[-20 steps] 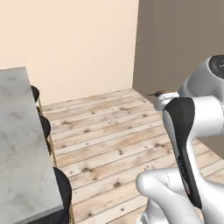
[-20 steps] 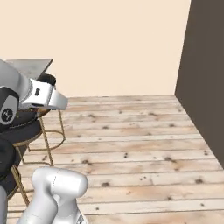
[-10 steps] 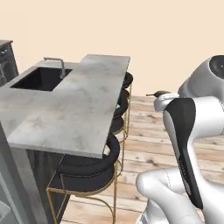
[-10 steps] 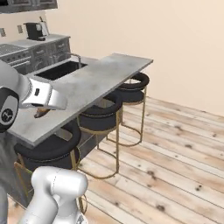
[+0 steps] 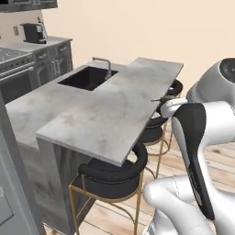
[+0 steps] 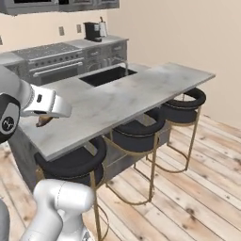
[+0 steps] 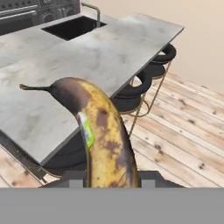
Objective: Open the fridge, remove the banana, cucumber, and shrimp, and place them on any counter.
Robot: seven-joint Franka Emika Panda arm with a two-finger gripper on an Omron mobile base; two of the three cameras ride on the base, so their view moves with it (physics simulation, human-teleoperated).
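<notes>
The banana [image 7: 103, 135], yellow with heavy brown mottling and a small sticker, rises from the bottom of the hand view with its dark stem curling left, clamped in the gripper [image 7: 109, 181] and held in the air by the near edge of the counter [image 7: 65, 74]. That marbled island top carries a sink [image 5: 87, 77] with a tap, and black stools [image 6: 136, 134] with gold legs stand along its side over a wooden floor [image 6: 188, 197]
</notes>
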